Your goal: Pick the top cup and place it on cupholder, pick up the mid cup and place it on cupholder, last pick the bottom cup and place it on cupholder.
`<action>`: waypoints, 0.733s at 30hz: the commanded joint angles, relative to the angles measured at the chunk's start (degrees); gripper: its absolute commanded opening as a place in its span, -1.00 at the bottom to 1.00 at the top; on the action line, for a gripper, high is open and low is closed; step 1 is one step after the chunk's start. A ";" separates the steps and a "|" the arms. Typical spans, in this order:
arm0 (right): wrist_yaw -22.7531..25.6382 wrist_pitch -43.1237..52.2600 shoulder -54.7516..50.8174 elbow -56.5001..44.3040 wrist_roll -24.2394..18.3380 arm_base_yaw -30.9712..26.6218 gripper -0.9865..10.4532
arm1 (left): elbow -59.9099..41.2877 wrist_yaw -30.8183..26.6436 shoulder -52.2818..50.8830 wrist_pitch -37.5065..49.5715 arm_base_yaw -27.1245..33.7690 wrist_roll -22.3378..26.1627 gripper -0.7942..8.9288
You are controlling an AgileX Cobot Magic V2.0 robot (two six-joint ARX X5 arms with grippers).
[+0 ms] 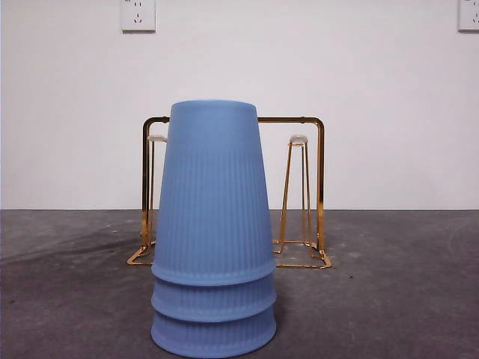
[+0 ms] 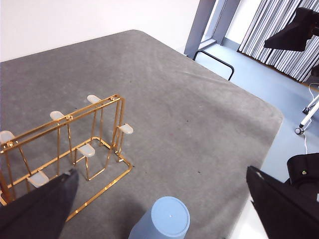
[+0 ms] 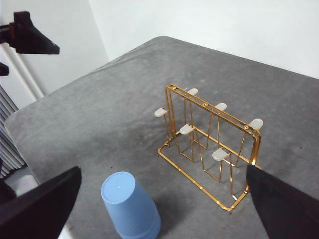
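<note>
A grey, felt-like table [image 1: 67, 299] fills the lower half of the front view, with a plain white wall behind it and a wall socket [image 1: 138, 15] high at the left. Left of centre, near the camera, stands a stack of three blue cups [image 1: 213, 232], nested upside down with their closed bases upward; the top cup [image 1: 214, 194] covers most of the stack, and only the ribbed rims of the mid cup [image 1: 214, 299] and the bottom cup [image 1: 214, 335] show beneath it. Behind the stack, partly hidden by it, stands the cupholder [image 1: 320, 187], a gold wire rack with an arched frame and upright prongs tipped in pale caps; every prong is bare, so no cup has been placed yet. Neither arm appears in the front view. In the wrist views the left gripper [image 2: 164, 209] and the right gripper [image 3: 164, 204] each hang above the table with jaws spread wide, holding nothing, well apart from the cups. The cups look like light, thin plastic, fairly stiff but likely to flex if squeezed hard, and smooth enough to slip. The ribbed side wall of the top cup, above the mid cup's rim, looks the safest place to take hold, so that the cups below stay behind.
</note>
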 commanded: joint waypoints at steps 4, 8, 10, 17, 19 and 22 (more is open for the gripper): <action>-0.17 -0.61 2.91 1.44 2.97 0.68 0.20 | 1.33 0.24 -0.15 -1.07 -0.26 0.26 0.33; -0.13 -2.86 7.58 3.65 3.58 2.89 0.20 | 1.33 0.24 -1.49 -4.04 -0.26 0.42 0.32; -0.04 -3.91 10.14 5.09 3.58 4.76 0.20 | 1.33 0.24 -2.27 -4.79 -0.26 0.55 0.32; 5.99 -5.68 20.15 11.06 3.65 14.69 0.20 | 1.33 0.20 -4.68 -6.78 -0.26 0.81 0.32; 8.52 -7.43 23.32 13.07 3.58 17.92 0.20 | 1.33 0.22 -4.79 -7.78 -0.26 0.83 0.32; 13.05 -11.17 28.30 16.33 2.78 22.29 0.20 | 1.33 0.20 -4.94 -9.70 -0.26 0.94 0.32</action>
